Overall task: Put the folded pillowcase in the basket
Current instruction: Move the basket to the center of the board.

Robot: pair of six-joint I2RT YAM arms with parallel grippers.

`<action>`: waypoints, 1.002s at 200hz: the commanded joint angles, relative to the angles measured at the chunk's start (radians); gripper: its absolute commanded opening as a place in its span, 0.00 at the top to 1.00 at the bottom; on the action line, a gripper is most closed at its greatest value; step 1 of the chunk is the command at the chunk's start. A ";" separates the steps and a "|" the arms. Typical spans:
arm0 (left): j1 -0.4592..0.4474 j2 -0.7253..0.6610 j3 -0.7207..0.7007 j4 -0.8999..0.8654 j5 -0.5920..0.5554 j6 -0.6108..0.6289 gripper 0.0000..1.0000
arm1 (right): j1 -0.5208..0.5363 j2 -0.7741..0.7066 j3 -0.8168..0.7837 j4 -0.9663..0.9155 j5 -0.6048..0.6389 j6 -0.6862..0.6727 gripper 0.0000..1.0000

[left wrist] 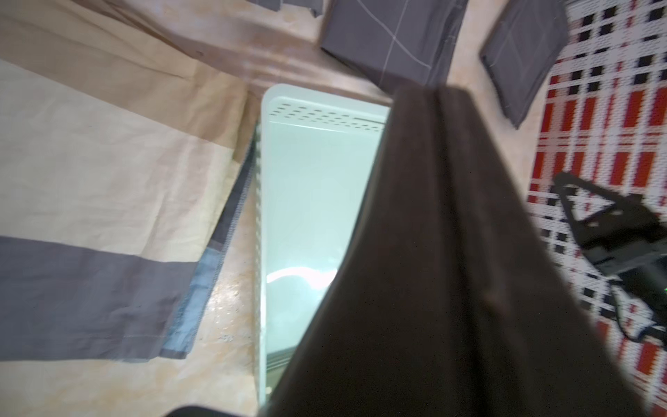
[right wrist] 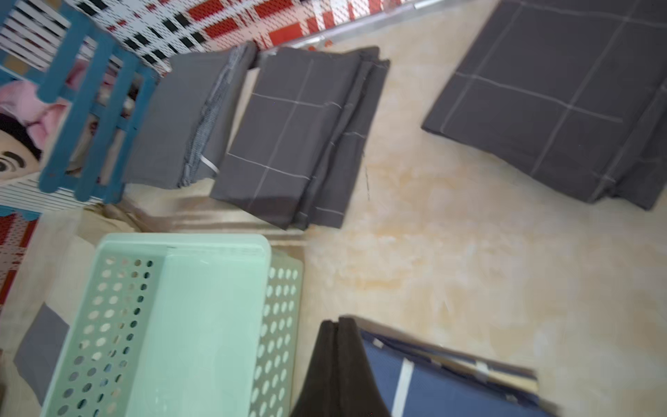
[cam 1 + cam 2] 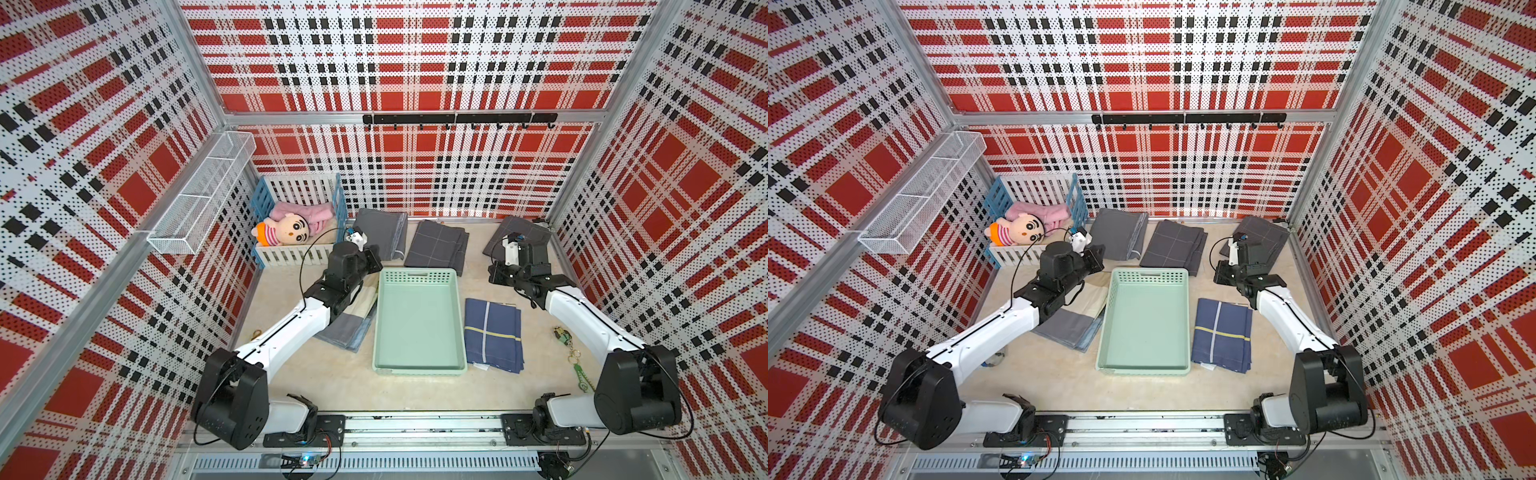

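A navy folded pillowcase (image 3: 493,334) lies at 3 o'clock of the mint-green basket (image 3: 419,320). The left gripper (image 1: 438,92) and right gripper (image 2: 338,322) are both pressed together.

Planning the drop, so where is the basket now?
In both top views the basket sits in the middle of the table, a navy cloth on its right and a beige-and-grey cloth on its left.
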 commanded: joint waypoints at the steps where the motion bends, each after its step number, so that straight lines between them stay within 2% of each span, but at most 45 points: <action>1: -0.103 0.076 0.054 0.005 0.025 0.011 1.00 | -0.002 -0.005 -0.016 -0.090 0.028 0.028 1.00; 18: -0.207 0.159 0.153 -0.081 -0.032 0.051 1.00 | 0.042 -0.016 -0.040 -0.064 -0.082 0.046 0.98; 33: -0.255 0.212 0.189 -0.125 -0.062 0.022 1.00 | 0.133 -0.002 -0.022 -0.109 -0.086 0.041 0.93; 43: -0.271 0.220 0.171 -0.129 -0.090 -0.018 1.00 | 0.195 -0.006 -0.031 -0.113 -0.116 0.050 0.86; 46: -0.275 0.221 0.164 -0.129 -0.098 -0.029 1.00 | 0.212 -0.009 -0.036 -0.111 -0.120 0.056 0.82; 49: -0.277 0.219 0.153 -0.131 -0.111 -0.041 0.98 | 0.226 -0.013 -0.039 -0.110 -0.121 0.060 0.75; 56: -0.280 0.211 0.129 -0.140 -0.142 -0.073 0.91 | 0.261 -0.023 -0.054 -0.105 -0.119 0.070 0.66; 67: -0.280 0.192 0.080 -0.148 -0.168 -0.108 0.84 | 0.305 -0.032 -0.076 -0.096 -0.105 0.074 0.54; 76: -0.282 0.172 0.048 -0.166 -0.195 -0.127 0.73 | 0.325 -0.026 -0.088 -0.096 -0.096 0.073 0.49; 98: -0.291 0.118 0.006 -0.241 -0.285 -0.134 0.59 | 0.350 0.003 -0.084 -0.120 -0.064 0.055 0.44; 113: -0.294 0.091 -0.002 -0.293 -0.340 -0.119 0.54 | 0.354 0.010 -0.078 -0.126 -0.027 0.053 0.42; 166: -0.289 0.089 0.023 -0.497 -0.466 -0.115 0.46 | 0.355 0.019 -0.028 -0.177 0.035 0.032 0.40; 200: -0.267 0.122 -0.022 -0.529 -0.425 -0.114 0.44 | 0.356 0.032 -0.022 -0.206 0.097 0.010 0.36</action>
